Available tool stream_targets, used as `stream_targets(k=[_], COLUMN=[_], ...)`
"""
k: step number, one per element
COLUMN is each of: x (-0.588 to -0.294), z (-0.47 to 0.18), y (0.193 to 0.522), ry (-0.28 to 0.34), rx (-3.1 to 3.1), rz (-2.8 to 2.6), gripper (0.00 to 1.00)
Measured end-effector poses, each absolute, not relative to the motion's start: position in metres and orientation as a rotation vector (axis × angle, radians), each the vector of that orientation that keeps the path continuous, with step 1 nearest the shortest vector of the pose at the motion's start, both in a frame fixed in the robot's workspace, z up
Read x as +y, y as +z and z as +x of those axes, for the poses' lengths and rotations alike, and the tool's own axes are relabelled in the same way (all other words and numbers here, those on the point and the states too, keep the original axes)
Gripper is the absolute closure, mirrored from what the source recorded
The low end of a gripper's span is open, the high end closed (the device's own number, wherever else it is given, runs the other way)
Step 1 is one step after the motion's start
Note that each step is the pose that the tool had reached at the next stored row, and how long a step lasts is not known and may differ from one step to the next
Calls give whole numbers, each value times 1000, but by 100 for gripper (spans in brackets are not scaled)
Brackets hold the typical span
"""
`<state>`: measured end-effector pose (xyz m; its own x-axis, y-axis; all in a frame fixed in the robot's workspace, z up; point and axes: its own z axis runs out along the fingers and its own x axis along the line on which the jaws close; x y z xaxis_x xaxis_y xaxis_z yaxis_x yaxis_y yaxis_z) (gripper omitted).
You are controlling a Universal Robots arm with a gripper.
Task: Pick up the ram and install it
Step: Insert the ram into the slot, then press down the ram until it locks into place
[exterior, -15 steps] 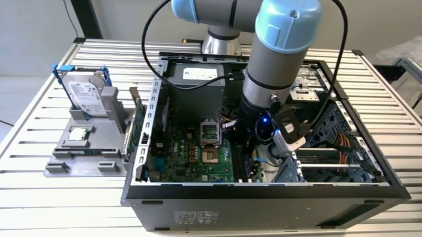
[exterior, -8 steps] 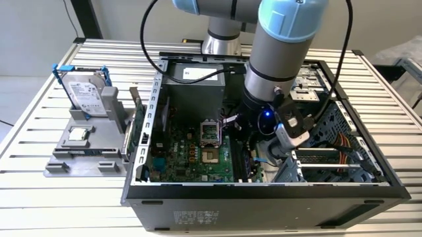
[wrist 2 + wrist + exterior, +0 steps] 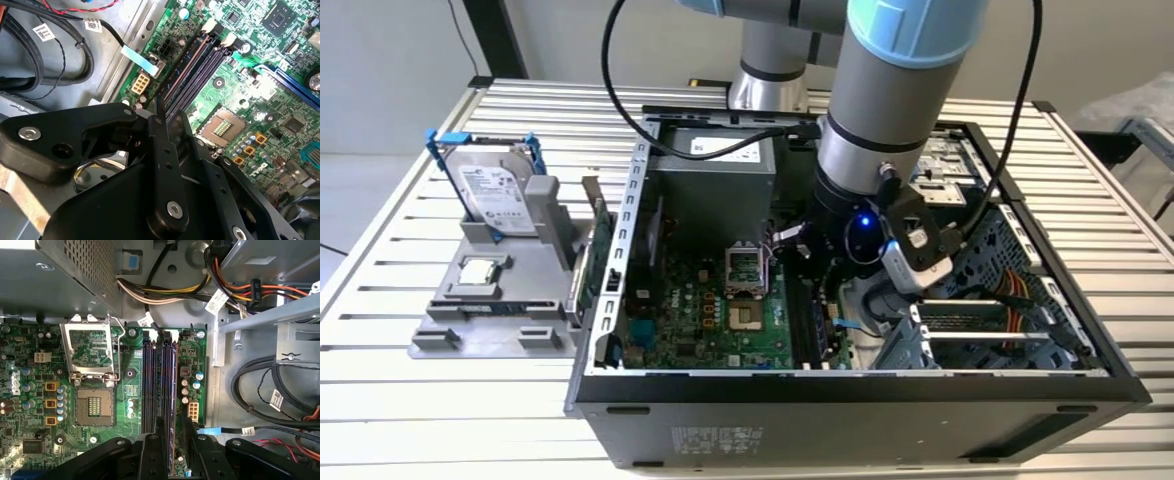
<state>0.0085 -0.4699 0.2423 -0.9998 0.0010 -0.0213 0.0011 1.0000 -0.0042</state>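
The ram (image 3: 494,309) looks like a thin strip standing in a memory slot on the motherboard, inside the case, to the right of the grey fixture (image 3: 440,340) at the exterior view's left. My gripper (image 3: 838,322) is right at it, low inside the open computer case (image 3: 854,395). In both wrist views its black fingers (image 3: 155,450) (image 3: 167,150) are at the middle of the motherboard's long dark memory slots (image 3: 159,380) (image 3: 197,65). The fingers stand open, and nothing is between them.
A hard drive (image 3: 496,195) stands upright at the back of the fixture, with a processor chip (image 3: 480,270) in front of it. Inside the case are the power supply box (image 3: 714,195), the open processor socket (image 3: 91,407), cable bundles (image 3: 272,390) and a drive cage (image 3: 987,335).
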Motion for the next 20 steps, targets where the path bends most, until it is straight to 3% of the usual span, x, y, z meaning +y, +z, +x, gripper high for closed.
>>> stream_targets(k=[2, 3, 20], x=[-470, -470, -470], z=[9, 9, 9], y=[242, 243, 243], ry=[-7, -7, -7], rx=[3120, 3120, 3121], rz=[2, 2, 1], gripper=[0, 100, 100])
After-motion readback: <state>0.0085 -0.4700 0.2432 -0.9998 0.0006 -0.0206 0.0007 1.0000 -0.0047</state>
